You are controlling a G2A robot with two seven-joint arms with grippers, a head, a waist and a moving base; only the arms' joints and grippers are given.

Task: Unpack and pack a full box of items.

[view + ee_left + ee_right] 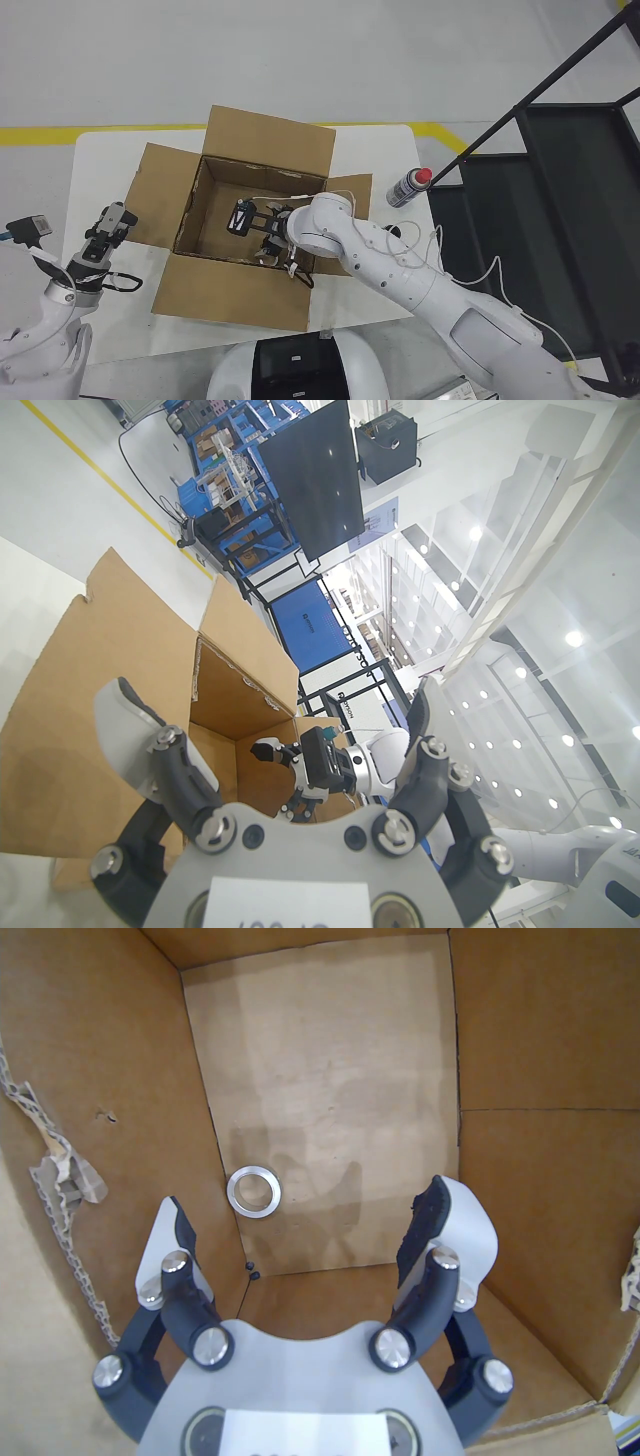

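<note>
From above, an open cardboard box [270, 135] sits on the white tabletop [110, 160], with the right end effector [243, 217] hanging inside it, fingers apart. The left end effector [108, 228] sits just outside the box's left flap, and a red-capped spray can [408, 187] rests beyond the right flap. The left wrist camera looks past its own spread end effector [272, 700] at the box [100, 680] and the right end effector [280, 780] within. The right wrist camera shows a metal ring [254, 1191] flat on the box [525, 1053] floor against a wall, below the parted end effector [305, 1208], untouched.
</note>
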